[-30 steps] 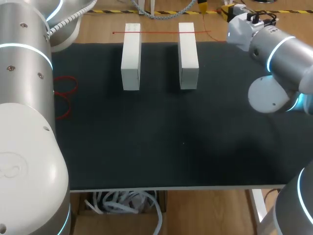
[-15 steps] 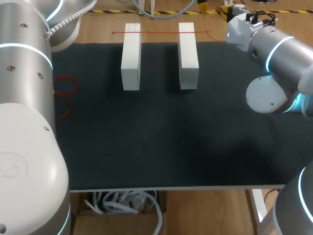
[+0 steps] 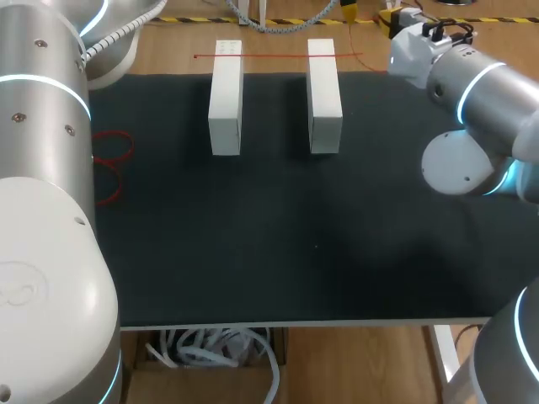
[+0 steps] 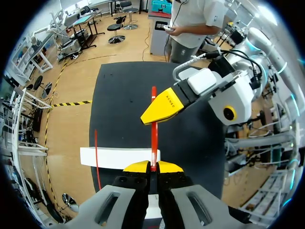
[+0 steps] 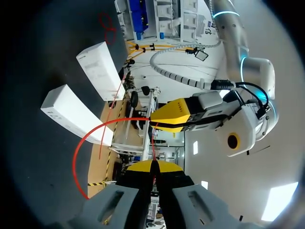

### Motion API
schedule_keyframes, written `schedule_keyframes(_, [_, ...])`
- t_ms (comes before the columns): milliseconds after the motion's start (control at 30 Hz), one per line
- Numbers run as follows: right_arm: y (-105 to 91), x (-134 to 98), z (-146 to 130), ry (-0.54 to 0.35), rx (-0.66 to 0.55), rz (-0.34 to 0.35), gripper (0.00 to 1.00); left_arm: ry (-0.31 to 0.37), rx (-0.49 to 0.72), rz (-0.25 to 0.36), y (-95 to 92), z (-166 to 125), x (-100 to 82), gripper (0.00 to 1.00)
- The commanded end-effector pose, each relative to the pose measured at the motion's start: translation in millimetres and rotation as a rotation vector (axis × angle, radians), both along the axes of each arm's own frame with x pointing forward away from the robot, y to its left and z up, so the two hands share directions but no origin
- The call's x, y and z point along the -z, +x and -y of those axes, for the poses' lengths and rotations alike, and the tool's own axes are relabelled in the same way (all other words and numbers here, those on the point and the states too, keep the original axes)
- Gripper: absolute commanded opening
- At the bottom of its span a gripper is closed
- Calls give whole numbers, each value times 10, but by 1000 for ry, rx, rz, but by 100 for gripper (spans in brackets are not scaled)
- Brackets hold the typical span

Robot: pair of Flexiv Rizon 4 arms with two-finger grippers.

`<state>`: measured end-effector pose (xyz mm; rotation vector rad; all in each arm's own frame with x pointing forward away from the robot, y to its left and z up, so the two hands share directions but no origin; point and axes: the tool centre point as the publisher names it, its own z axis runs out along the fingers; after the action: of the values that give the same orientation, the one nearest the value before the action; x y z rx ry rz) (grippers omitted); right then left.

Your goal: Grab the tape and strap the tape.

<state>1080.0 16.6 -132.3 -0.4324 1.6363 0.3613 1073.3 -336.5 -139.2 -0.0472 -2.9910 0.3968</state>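
Red tape (image 4: 153, 138) runs straight between left claw (image 4: 152, 165) and right claw (image 5: 152, 165), both seemingly clamped on it.

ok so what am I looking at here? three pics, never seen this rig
It's a robot with two arms. The head view looks down from above: the left arm and right arm come in from the sides over a black mat with two white blocks and loose red loops. The two round pictures come from a camera on each wrist, looking along the fingers. In each, the nearest yellow tips are that arm's own gripper. The left gripper points down and the right gripper points sideways, each apparently shut on a thin red tape.
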Motion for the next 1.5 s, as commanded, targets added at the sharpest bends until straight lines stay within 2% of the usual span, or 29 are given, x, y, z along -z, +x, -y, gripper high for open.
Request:
schedule_keyframes(33, [12, -2, 23, 6, -56, 4, 0, 7, 0, -5, 12, 9, -17, 0])
schedule_keyframes(867, [20, 4, -104, 17, -64, 25, 0, 7, 0, -5, 12, 9, -17, 0])
schedule_keyframes(1500, [26, 46, -272, 41, -88, 14, 0, 7, 0, -5, 12, 9, -17, 0])
